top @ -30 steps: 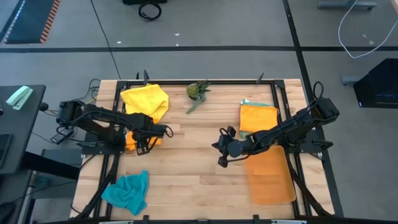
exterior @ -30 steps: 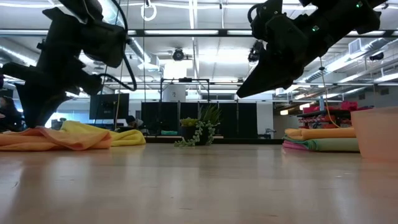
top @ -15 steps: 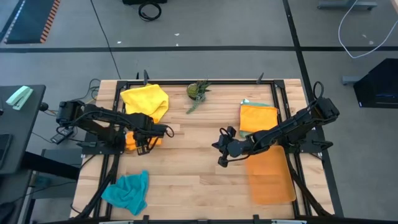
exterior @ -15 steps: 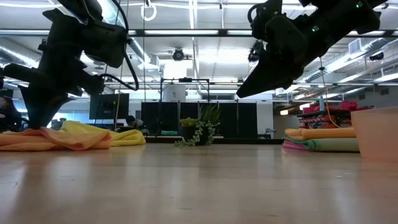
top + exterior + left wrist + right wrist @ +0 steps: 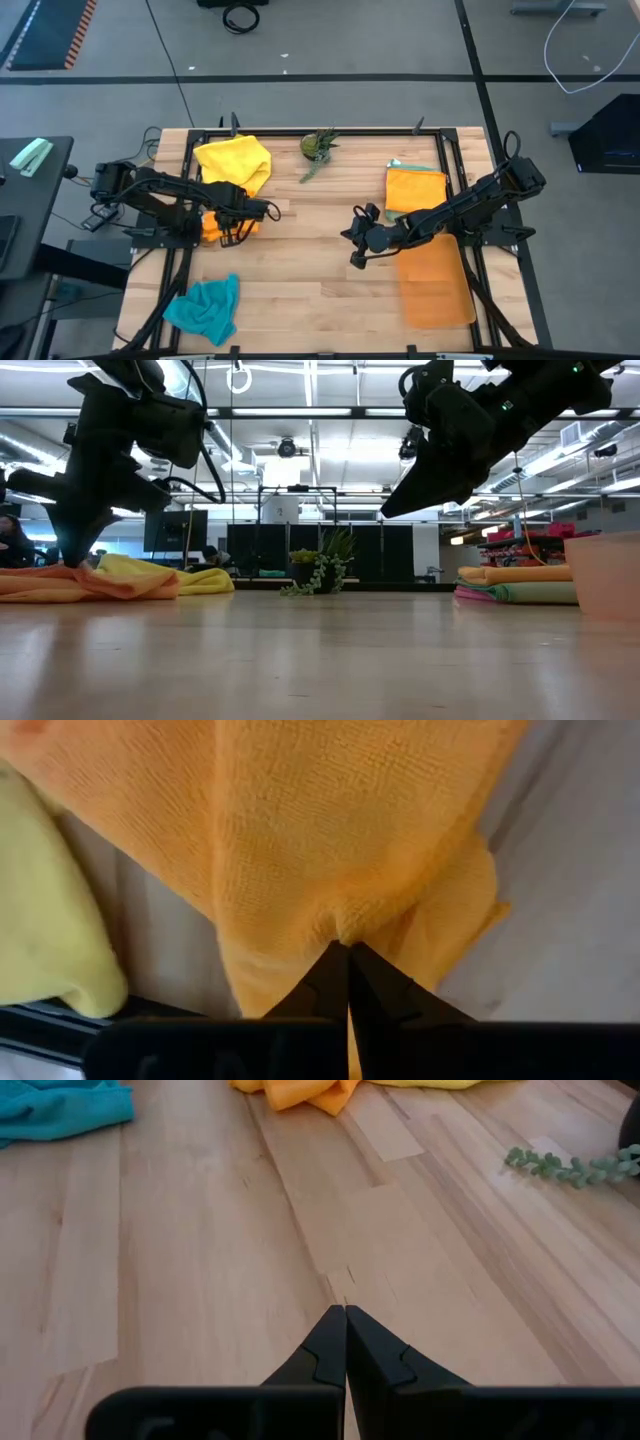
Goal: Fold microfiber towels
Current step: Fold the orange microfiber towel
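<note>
Left claw (image 5: 347, 952) was seen clamped on a pinch of the crumpled orange towel (image 5: 340, 840) at the tabletop's left edge. Right claw (image 5: 357, 240) was held together, empty, above mid-tabletop (image 5: 300, 280). A teal towel (image 5: 205, 305) and a yellow towel (image 5: 235, 160) were noted unfolded; a folded stack (image 5: 415, 185) lay far right. Beyond, a workshop room was glimpsed.

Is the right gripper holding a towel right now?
No, the right gripper is shut on nothing, hovering over bare wooden table.
</note>
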### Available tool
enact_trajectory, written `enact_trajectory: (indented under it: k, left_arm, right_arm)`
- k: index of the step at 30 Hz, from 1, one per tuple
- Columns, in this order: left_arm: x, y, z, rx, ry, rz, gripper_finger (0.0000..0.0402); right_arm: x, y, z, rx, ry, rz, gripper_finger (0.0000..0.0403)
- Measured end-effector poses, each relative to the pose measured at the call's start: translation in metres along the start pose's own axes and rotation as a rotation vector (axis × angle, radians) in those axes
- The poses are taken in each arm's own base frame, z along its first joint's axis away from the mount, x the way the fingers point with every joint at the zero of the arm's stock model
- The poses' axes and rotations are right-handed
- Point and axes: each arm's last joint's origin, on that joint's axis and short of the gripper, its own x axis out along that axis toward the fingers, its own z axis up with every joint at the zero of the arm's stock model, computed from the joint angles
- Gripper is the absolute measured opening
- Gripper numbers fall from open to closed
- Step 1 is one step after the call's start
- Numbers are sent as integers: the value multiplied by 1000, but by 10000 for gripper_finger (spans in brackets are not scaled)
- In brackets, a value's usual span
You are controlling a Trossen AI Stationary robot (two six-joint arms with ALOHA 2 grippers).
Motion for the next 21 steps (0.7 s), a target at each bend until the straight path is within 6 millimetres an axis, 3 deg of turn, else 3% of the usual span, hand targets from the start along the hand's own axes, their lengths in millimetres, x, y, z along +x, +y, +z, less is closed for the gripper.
enact_trajectory:
  k: [4,8,12,16,21]
  left_arm:
    - [-10,1,4,38,-17,2,5]
    - [-43,2,18,62,-116,-12,4]
    - [-101,4,35,93,-326,-26,3]
    - [-173,11,48,83,-651,-58,5]
    - [-253,16,43,92,-1044,-85,3]
  right_arm:
    - [0,1,-1,-1,22,40,10]
    - [-8,0,3,-1,43,95,10]
    - [-27,-2,11,-1,45,130,10]
    - [-53,-3,19,-3,17,173,10]
    - [-88,-1,30,-23,-67,258,10]
